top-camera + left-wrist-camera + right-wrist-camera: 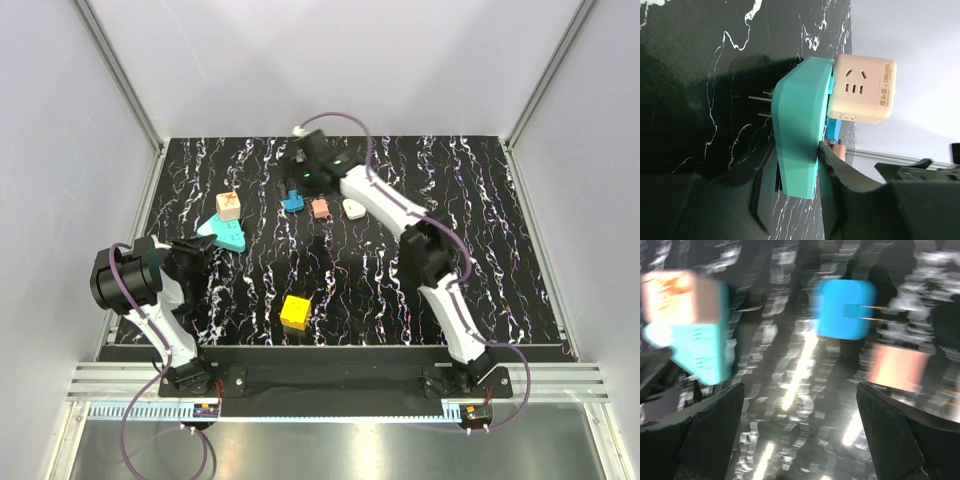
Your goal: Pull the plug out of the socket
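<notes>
The teal socket (pixel 228 234) lies at the table's left, with the tan plug (pixel 229 206) seated on its far end. From the left wrist, the plug (pixel 862 89) juts from the socket's (pixel 800 125) face. My left gripper (pixel 797 185) is shut on the socket's near end, one finger on each flat side. It shows from above as well, my left gripper (pixel 205 244). My right gripper (pixel 298 178) hovers open at the table's far middle, right of the plug. In its blurred view the right gripper (pixel 800 435) holds nothing, with the plug (pixel 670 295) and socket (pixel 700 352) at far left.
A bright-blue block (pixel 293 203), a salmon block (pixel 320 208) and a white rounded block (pixel 353 208) sit in a row under the right arm. A yellow cube (pixel 295 312) stands near the front middle. Walls enclose the table on three sides.
</notes>
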Tool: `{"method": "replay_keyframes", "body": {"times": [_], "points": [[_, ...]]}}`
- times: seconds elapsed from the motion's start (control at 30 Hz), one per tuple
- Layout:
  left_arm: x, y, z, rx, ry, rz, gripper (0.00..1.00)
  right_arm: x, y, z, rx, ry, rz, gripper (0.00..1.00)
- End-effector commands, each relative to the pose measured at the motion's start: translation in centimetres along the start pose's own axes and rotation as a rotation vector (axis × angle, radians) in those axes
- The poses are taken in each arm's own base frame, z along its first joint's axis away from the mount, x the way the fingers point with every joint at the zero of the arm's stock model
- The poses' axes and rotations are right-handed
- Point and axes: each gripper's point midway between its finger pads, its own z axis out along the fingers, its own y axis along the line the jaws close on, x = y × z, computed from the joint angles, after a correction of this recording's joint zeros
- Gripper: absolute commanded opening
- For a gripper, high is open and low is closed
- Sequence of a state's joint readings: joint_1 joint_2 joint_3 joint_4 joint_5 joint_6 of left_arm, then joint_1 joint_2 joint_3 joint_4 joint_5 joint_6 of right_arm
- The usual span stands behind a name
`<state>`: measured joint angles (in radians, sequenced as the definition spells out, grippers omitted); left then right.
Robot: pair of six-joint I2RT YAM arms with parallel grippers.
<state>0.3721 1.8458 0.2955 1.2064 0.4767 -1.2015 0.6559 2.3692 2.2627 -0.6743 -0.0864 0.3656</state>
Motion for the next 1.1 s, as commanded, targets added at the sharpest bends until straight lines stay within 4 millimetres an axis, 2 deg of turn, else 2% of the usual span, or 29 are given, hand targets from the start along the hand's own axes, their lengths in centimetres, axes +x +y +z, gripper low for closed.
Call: {"method": "replay_keyframes", "body": {"times": [0.0, 0.07, 0.1, 0.23, 0.27, 0.3, 0.33, 0.53, 0.7, 0.77, 0.83, 0.87, 0.9, 0.93, 1.0, 1.07], "points": [[0.1, 0.0, 0.4, 0.011, 0.011, 0.056, 0.0, -0.7, 5.7, 1.1, -0.068, -0.065, -0.059, 1.0], [0.2, 0.0, 0.4, 0.01, 0.015, 0.055, 0.0, -0.7, 8.0, 1.4, -0.093, -0.084, -0.059, 1.0], [0.1, 0.0, 0.4, 0.011, 0.013, 0.054, 0.0, -1.3, 8.8, 1.7, -0.105, -0.11, -0.057, 1.0], [0.1, 0.0, 0.5, 0.012, 0.019, 0.05, 0.0, -1.8, 11.6, 2.5, -0.148, -0.167, -0.075, 1.0], [0.2, 0.0, 0.5, 0.011, 0.021, 0.049, 0.0, -2.1, 12.8, 2.5, -0.18, -0.191, -0.091, 1.0], [0.2, 0.0, 0.5, 0.011, 0.021, 0.049, 0.0, -1.7, 13.0, 3.3, -0.186, -0.19, -0.1, 1.0], [0.2, 0.1, 0.5, 0.011, 0.025, 0.048, 0.0, -2.0, 13.6, 3.5, -0.204, -0.212, -0.112, 1.0], [0.2, 0.1, 0.6, 0.011, 0.025, 0.043, 0.0, -0.9, 15.6, 5.2, -0.245, -0.246, -0.16, 1.0], [0.3, 0.1, 0.4, 0.015, 0.027, 0.047, 0.0, -0.3, 16.5, 5.9, -0.258, -0.262, -0.184, 1.0], [0.6, 0.1, 0.1, 0.02, 0.029, 0.035, 0.0, 0.5, 16.3, 6.2, -0.252, -0.238, -0.176, 1.0], [1.4, 0.9, -0.6, 0.002, 0.033, 0.001, 0.0, 0.1, 16.5, 5.3, -0.25, -0.241, -0.176, 1.0], [1.4, 0.4, -0.8, 0.028, 0.028, 0.008, 0.0, 1.0, 16.1, 5.6, -0.238, -0.217, -0.178, 1.0], [2.0, 0.7, -1.3, 0.022, 0.035, -0.009, 0.0, 0.6, 16.3, 4.8, -0.242, -0.221, -0.179, 1.0], [1.8, 0.6, -1.6, 0.027, 0.027, -0.013, 0.0, 1.7, 16.1, 5.1, -0.235, -0.194, -0.187, 1.0], [2.2, 0.8, -2.3, 0.02, 0.026, -0.014, 0.0, 1.7, 16.4, 4.2, -0.232, -0.194, -0.195, 1.0], [2.4, 0.7, -2.5, 0.032, 0.037, 0.012, 0.0, 2.6, 16.0, 4.3, -0.219, -0.17, -0.205, 1.0]]}}
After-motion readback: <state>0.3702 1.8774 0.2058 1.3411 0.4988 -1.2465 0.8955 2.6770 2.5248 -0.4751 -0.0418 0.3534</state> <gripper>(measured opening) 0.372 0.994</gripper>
